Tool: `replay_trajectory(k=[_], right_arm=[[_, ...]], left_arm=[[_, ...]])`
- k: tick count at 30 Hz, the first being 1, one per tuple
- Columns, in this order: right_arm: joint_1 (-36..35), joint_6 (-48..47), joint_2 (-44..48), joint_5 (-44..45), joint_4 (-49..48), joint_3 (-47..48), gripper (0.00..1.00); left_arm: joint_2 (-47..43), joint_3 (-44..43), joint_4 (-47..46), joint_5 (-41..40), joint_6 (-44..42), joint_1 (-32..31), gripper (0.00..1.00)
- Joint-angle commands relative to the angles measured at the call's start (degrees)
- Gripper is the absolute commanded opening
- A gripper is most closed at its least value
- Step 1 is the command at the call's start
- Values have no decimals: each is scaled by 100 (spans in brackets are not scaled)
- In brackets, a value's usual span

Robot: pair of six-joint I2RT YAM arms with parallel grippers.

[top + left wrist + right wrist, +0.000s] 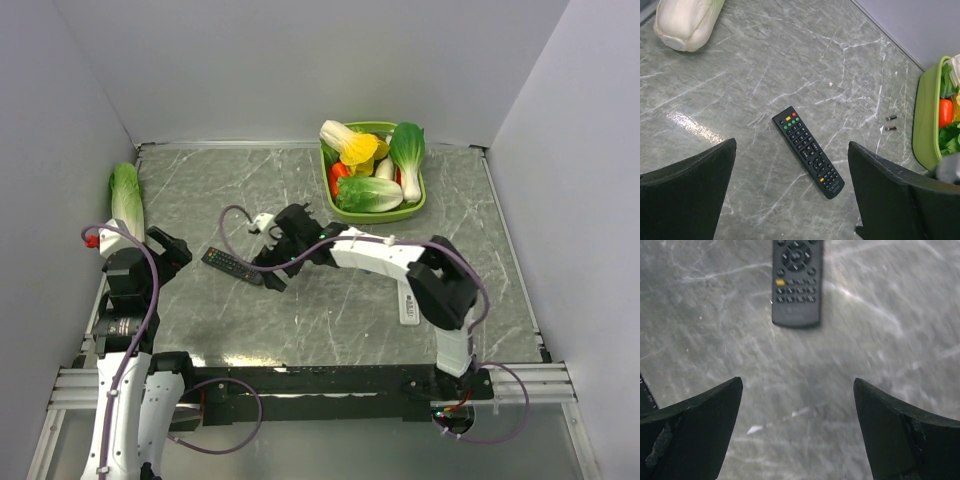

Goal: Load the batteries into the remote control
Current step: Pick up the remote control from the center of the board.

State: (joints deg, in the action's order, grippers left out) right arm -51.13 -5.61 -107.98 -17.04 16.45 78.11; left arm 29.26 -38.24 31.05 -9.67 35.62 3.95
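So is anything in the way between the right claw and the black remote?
No, nothing visible. Only bare table lies between the open right gripper and the black remote, which lies button-side up just ahead of it.

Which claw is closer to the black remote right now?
Right. The right claw hovers just off the remote control's bottom end; the left claw hangs farther away, past its top end.
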Motion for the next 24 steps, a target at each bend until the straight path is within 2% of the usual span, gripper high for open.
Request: replay_trajectory(k=[1,7,18,21,24], right_arm=[[-221,-582,-590,157,61,740,100],[-292,-660,-1259,280,8,1241,97],[-529,-854,-1866,877,95,1804,90],[-564,-854,-1972,991,60,1857,84],[-582,-828,-2016,974,51,1849,71]], left_arm=[[36,-26,-134,159,-46,36,97],[19,-17,-160,202,-63,36,97],[10,-8,-169,220,-72,45,97],[10,1,-169,238,-72,45,97],[10,9,-195,273,-90,54,97]])
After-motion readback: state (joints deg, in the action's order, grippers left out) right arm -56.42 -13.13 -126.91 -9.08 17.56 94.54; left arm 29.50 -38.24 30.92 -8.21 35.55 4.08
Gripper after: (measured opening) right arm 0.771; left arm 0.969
